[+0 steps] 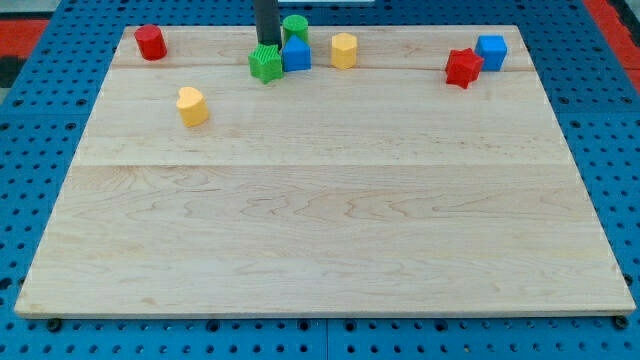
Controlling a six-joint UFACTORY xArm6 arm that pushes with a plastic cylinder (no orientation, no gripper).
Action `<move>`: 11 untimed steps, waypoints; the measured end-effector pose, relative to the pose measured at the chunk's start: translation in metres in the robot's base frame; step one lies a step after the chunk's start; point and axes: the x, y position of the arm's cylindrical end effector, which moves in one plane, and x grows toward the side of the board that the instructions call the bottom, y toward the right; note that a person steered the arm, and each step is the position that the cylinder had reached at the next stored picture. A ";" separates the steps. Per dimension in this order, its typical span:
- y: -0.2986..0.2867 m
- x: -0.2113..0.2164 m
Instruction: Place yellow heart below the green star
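The yellow heart [192,106] lies at the board's upper left, apart from the other blocks. The green star [265,63] sits near the view's top, up and to the right of the heart. My tip [267,45] stands right behind the green star, at its top edge, and seems to touch it. A blue block [297,55] rests against the star's right side.
A green cylinder [295,27] stands just above the blue block. A yellow hexagon-like block [344,50] is right of them. A red cylinder [150,42] is at top left. A red star [462,67] and a blue cube [491,51] sit at top right on the wooden board [320,220].
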 end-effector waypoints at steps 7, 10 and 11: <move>-0.147 0.117; -0.015 0.120; -0.035 0.102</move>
